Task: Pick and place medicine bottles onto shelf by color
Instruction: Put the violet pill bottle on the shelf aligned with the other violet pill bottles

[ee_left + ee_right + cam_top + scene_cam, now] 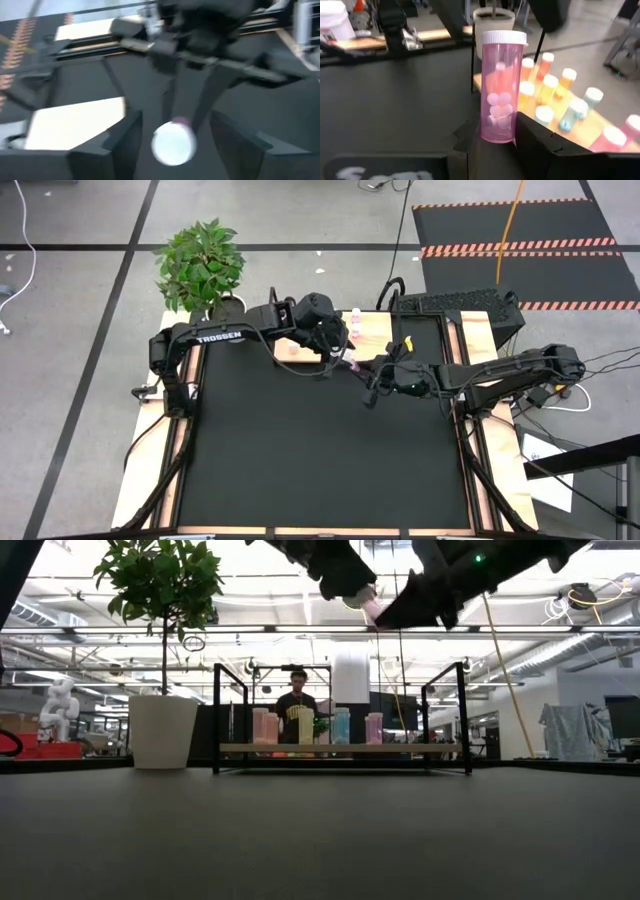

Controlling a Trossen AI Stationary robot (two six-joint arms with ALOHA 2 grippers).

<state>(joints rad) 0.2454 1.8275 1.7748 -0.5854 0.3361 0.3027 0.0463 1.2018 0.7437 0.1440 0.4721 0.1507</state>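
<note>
Held bottle: pink medicine bottle, clear pink body, white cap, pale tablets inside; tilted between the right gripper fingers, raised off the bench above the shelf.
Shelf: tan board with black end posts, at the far edge of the bench.
Bottles on shelf: upright in a row, white-capped; pink, yellow, teal, pink.

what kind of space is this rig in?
Looks like an open robotics lab or workshop, indoors: exposed ceiling ducts and strip lights, striped hazard floor mats, a person standing behind the shelf, and taped grey floor around the table.
</note>
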